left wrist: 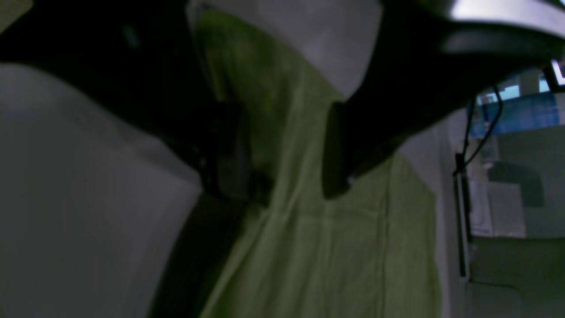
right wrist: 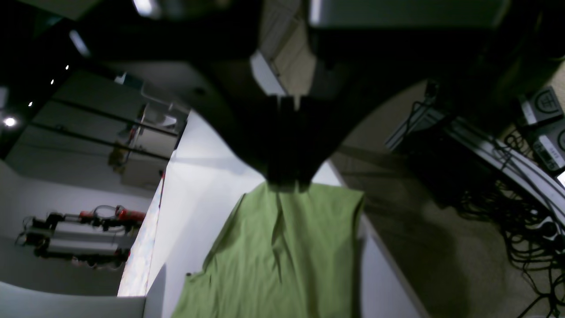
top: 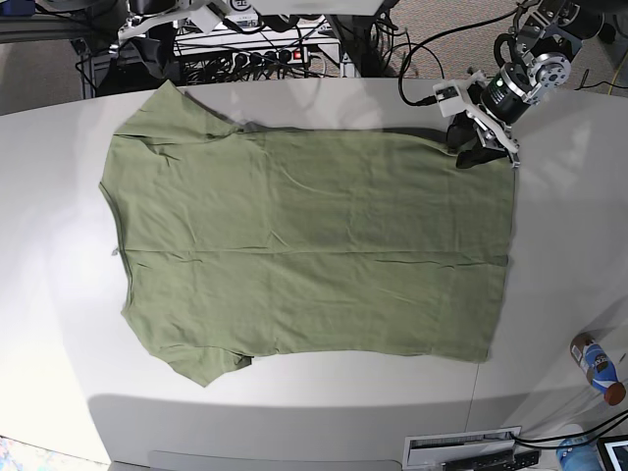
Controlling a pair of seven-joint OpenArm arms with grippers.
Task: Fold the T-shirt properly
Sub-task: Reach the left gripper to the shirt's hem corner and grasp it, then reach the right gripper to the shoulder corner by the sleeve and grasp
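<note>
Left gripper (top: 488,147) at hem corner of T-shirt (top: 314,255), jaws apart, cloth running between them in wrist view, nothing pinched yet. Right gripper (right wrist: 289,183) closed on nothing, cloth lying well below its tips. T-shirt spread flat on table (top: 59,324). My read: left should close low on hem, both layers, before lifting.

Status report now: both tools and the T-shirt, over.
Left tool open at T-shirt hem corner. Right tool shut on nothing. Shirt flat on table. Nothing in the way.
</note>
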